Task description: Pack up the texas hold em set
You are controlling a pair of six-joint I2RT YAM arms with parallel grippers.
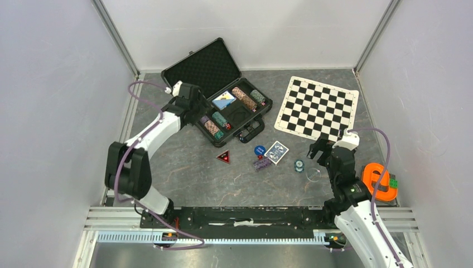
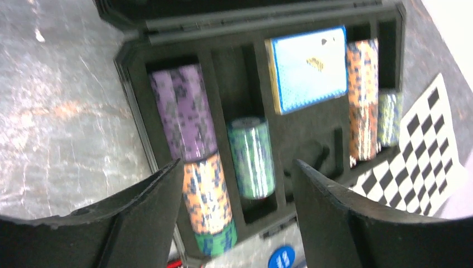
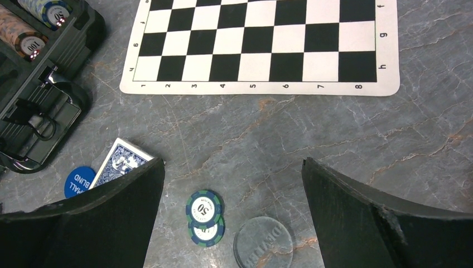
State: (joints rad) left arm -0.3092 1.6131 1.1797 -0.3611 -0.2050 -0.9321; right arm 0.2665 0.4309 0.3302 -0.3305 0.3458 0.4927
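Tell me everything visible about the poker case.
The poker case is a black hard briefcase lying open, diagonal, at the table's back left, apart from the chess mat. Its raised lid is lined with ridged foam. The foam base holds chip rows on their sides, purple, orange and green, and a blue-backed card deck; some slots are part empty. Its handle faces near right. The open left claw hovers above it.

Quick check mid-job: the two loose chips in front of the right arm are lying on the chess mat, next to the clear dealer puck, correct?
Not quite. The two loose chips lie on the bare table, short of the chess mat and clear of its edge. The right wrist view shows this. The rest holds: they sit next to the clear dealer puck.
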